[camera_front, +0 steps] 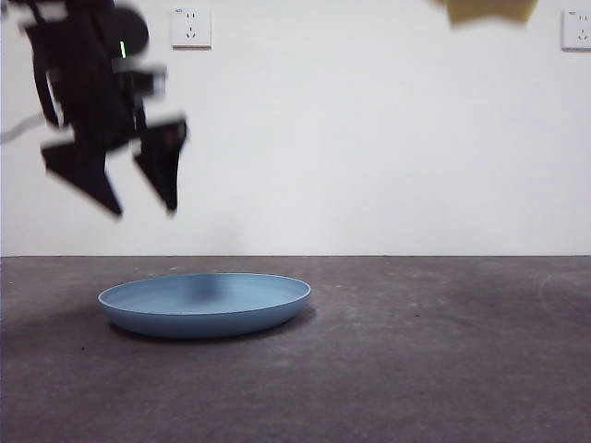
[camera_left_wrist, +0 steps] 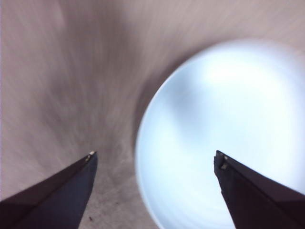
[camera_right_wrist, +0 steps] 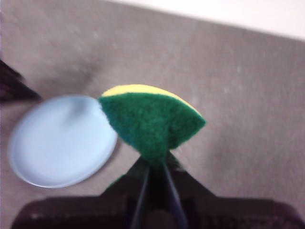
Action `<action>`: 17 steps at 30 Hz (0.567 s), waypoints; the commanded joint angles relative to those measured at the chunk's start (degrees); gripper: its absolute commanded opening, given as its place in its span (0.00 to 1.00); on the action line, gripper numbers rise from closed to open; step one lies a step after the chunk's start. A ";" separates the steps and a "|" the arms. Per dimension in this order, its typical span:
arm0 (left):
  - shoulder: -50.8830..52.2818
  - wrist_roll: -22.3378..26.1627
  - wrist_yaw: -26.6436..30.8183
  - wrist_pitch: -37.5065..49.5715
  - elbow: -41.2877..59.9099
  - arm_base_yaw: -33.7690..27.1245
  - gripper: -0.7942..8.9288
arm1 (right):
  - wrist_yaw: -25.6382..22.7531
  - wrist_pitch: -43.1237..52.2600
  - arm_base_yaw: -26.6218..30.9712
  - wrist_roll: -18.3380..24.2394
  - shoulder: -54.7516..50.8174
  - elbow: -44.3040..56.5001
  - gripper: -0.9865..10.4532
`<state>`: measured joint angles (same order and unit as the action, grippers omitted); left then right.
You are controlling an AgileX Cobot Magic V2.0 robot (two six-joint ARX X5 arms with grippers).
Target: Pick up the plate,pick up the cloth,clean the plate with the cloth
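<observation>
Plate (camera_front: 205, 305) flat on the surface (camera_front: 416, 369); sponge (camera_right_wrist: 152, 124) held aloft.

Item 1, plate: shallow, matte, stiff, probably light; I judge the thin raised rim the only purchase, and it may skid when nudged. My left gripper (camera_left_wrist: 153, 160) hangs above its edge, fingers spread, empty. Item 2, sponge: soft foam, bent where my right gripper (camera_right_wrist: 155, 167) pinches it, well above the surface; it should give under pressure.

Bright, even light | motion blur on left gripper (camera_front: 143, 205) | streaked table (camera_left_wrist: 57, 71) | glare washing out plate (camera_left_wrist: 224, 138) | soft, unfocused sponge (camera_right_wrist: 152, 124)
</observation>
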<state>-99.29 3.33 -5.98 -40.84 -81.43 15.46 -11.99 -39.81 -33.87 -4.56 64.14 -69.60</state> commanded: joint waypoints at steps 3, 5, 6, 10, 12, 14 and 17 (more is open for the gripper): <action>10.67 -0.79 -2.95 -0.42 0.00 0.83 0.50 | 0.11 0.26 2.86 -0.55 9.44 0.52 0.07; 15.50 -0.94 -4.11 -0.85 0.00 1.09 0.50 | 0.92 0.26 4.44 -0.52 13.68 0.52 0.07; 17.46 -1.36 -4.87 -0.96 0.00 1.18 0.50 | 2.12 0.26 5.22 -0.52 15.50 0.52 0.07; 29.03 -2.14 -8.11 -3.08 0.00 1.44 0.50 | 9.31 0.52 9.64 -0.31 26.64 0.52 0.07; 33.51 -2.51 -9.57 -5.33 0.00 1.44 0.50 | 9.38 0.50 10.82 -0.28 30.86 0.52 0.08; 36.76 -2.71 -10.91 -7.58 0.00 1.44 0.50 | 10.84 0.52 11.85 0.17 34.05 0.52 0.09; 39.34 -2.71 -11.02 -10.14 0.00 1.44 0.50 | 12.02 0.57 12.72 0.13 35.98 0.52 0.10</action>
<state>-59.77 0.95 -16.88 -51.03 -81.43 16.69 -0.08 -39.40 -21.23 -4.51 99.70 -69.58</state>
